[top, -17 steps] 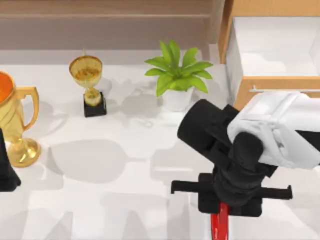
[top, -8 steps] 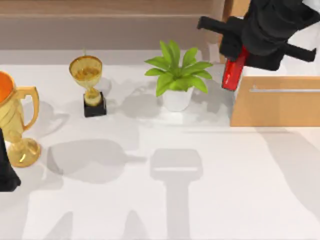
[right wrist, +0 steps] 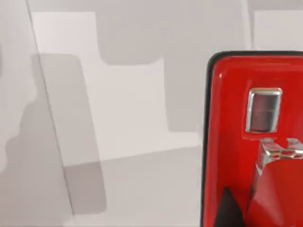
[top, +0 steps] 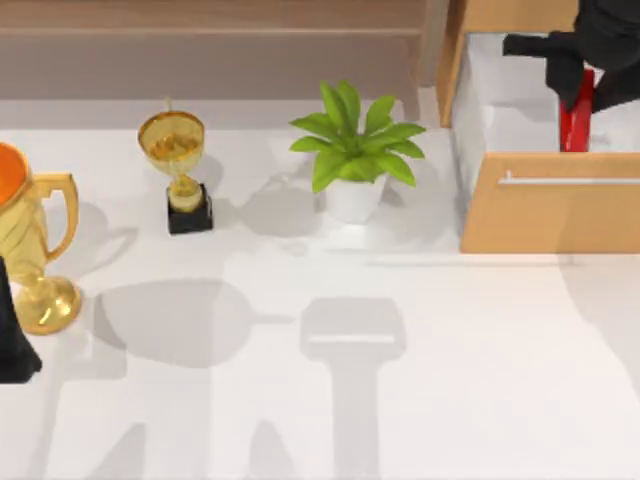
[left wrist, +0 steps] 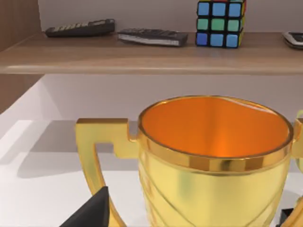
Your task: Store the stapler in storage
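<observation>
The red stapler (top: 576, 118) hangs upright over the open drawer of the tan storage cabinet (top: 550, 215), held by my right gripper (top: 578, 75), which is shut on it at the top right of the top view. The drawer's white interior (top: 510, 100) lies below it. Up close in the right wrist view, the stapler (right wrist: 236, 142) shows its red body and a metal part against the white drawer floor. My left arm (top: 12, 340) is parked at the left edge, near a large gold cup.
A potted plant (top: 355, 150) stands just left of the drawer. A small gold trophy (top: 178, 165) and a large gold cup (top: 25, 240) stand to the left. A wall shelf (left wrist: 151, 52) holds remotes and a colour cube (left wrist: 221, 22).
My right gripper has carried the stapler from the table's front edge up to the back right, and now holds it over the open drawer.
</observation>
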